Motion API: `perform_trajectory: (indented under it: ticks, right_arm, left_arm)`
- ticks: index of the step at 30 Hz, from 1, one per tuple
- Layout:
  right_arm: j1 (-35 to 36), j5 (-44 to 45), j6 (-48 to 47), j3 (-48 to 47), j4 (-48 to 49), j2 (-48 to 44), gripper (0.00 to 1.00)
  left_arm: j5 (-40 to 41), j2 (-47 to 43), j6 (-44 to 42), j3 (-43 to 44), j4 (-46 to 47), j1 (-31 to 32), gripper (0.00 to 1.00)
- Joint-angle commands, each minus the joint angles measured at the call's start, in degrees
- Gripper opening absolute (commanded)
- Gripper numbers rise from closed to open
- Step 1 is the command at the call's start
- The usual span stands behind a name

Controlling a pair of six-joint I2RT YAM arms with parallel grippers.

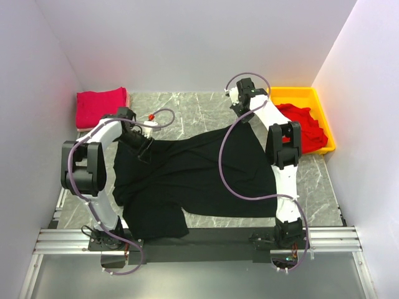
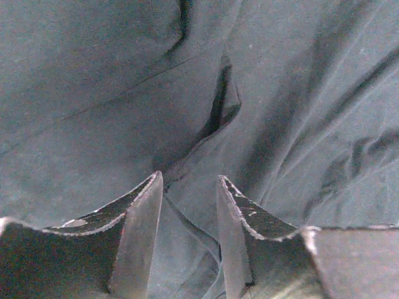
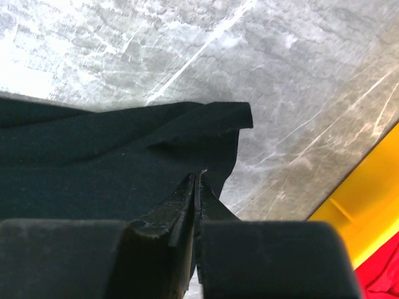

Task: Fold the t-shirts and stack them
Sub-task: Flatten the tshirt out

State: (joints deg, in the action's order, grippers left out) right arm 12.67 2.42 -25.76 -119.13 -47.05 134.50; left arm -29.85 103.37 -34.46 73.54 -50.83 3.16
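A black t-shirt lies spread and rumpled across the middle of the marble table. My left gripper sits low on its upper left part. In the left wrist view that gripper is open, with wrinkled black cloth lying under and between its fingers. My right gripper is at the shirt's far right corner. There it is shut, with the black cloth's edge just under its empty tips. One red t-shirt lies folded at the back left. Another red t-shirt lies crumpled in the tray.
A yellow plastic tray stands at the back right against the wall, its side close to my right gripper. White walls close in the left, back and right. The near part of the black shirt hangs over the dark strip by the arm bases.
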Motion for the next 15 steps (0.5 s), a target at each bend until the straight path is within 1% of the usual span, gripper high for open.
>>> perform_trajectory:
  ticks: [1, 3, 5, 6, 7, 8, 9, 10, 12, 14, 15]
  right_arm:
    - [-0.54, -0.92, -0.61, -2.07, -0.68, -0.82, 0.05]
    - [-0.54, -0.83, -0.78, -2.16, -0.68, -0.73, 0.0]
    - [-0.8, -0.83, -0.96, -2.33, -0.68, -0.73, 0.0]
    - [-0.8, -1.01, -0.96, -2.25, -0.76, -0.73, 0.0]
    - [-0.89, -1.1, -1.05, -2.16, -0.59, -0.81, 0.0]
    - [-1.06, -1.27, -1.05, -1.81, -0.33, -1.08, 0.0]
    - [-1.24, -1.45, -1.05, -1.63, -0.15, -1.34, 0.0]
    - [-1.5, -1.36, -1.05, -1.28, -0.06, -1.6, 0.0]
    - [-1.59, -1.45, -1.14, -1.1, -0.15, -1.87, 0.0]
    - [-2.38, -1.71, -0.79, -0.67, -0.06, -2.48, 0.0]
    - [-2.56, -1.89, -0.61, -0.58, -0.06, -2.75, 0.0]
  left_arm:
    - [2.07, 1.12, 1.23, -0.41, 1.43, 0.79, 0.45]
    - [3.82, 1.92, 1.41, -0.24, 1.7, 1.24, 0.45]
    - [4.53, 2.36, 1.5, -0.24, 2.13, 1.32, 0.47]
    - [4.71, 2.36, 1.76, -0.32, 2.4, 1.32, 0.46]
    - [4.62, 2.27, 1.41, -0.24, 2.4, 1.32, 0.43]
    - [4.53, 2.27, 1.41, -0.24, 2.23, 1.32, 0.35]
    - [4.53, 2.27, 1.5, -0.15, 2.14, 1.32, 0.3]
    - [4.27, 2.1, 1.06, 0.2, 1.53, 1.32, 0.21]
    - [4.18, 1.14, 0.45, 0.38, 1.26, 1.32, 0.12]
    - [4.36, 0.26, 0.09, 0.99, 1.08, 1.32, 0.01]
    - [4.36, -0.18, 0.18, 1.34, 1.0, 1.32, 0.01]
